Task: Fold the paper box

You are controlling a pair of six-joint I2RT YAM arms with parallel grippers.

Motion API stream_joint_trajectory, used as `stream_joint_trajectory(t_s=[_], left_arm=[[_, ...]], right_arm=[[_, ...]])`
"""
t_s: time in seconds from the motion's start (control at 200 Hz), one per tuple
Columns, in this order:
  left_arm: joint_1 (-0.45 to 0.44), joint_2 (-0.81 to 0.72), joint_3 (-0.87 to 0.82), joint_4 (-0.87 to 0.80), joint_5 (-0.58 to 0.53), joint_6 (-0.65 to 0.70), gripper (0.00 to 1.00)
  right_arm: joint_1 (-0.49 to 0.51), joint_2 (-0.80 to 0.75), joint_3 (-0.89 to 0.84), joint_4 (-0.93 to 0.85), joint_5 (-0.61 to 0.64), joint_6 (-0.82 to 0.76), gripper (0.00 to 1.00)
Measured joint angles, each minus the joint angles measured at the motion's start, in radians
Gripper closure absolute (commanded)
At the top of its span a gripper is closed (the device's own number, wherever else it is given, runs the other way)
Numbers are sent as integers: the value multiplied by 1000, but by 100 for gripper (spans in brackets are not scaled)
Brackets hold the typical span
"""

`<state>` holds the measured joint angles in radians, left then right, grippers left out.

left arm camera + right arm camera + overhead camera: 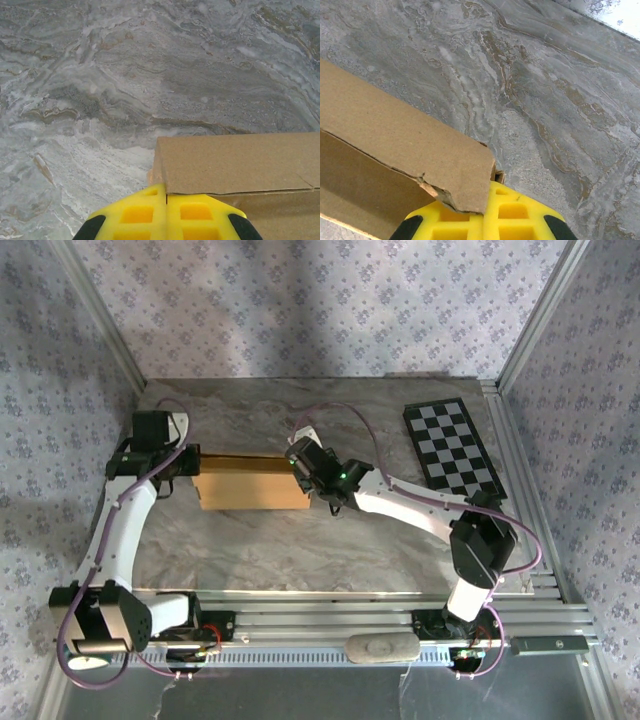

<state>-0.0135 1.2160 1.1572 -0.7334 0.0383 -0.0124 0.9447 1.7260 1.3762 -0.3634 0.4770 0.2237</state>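
Robot lab test cell: a marble-patterned table (300,555) is boxed in behind and at both sides by floral-print panels (300,300). An aluminium rail frame (330,623) along its near edge carries the left arm (120,530) and right arm (420,508). A black-and-white checkerboard (452,448) lies at its far right corner.

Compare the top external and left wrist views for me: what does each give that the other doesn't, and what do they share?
Top external adds the whole layout: the paper box lies between the left end effector and the right end effector, one at each end, and the checkerboard lies at the table's far right. Left wrist adds close detail: yellow fingers pressed together at a box corner, and a short diagonal cut near the flap edge. Shared: the box and the marble table.
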Motion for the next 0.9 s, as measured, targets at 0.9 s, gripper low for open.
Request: stream_joint_trajectory(t_s=[0.9], left_arm=[[0,64,129,-188,88,-76,100]], right_arm=[[-33,44,146,-215,-23,8,100]])
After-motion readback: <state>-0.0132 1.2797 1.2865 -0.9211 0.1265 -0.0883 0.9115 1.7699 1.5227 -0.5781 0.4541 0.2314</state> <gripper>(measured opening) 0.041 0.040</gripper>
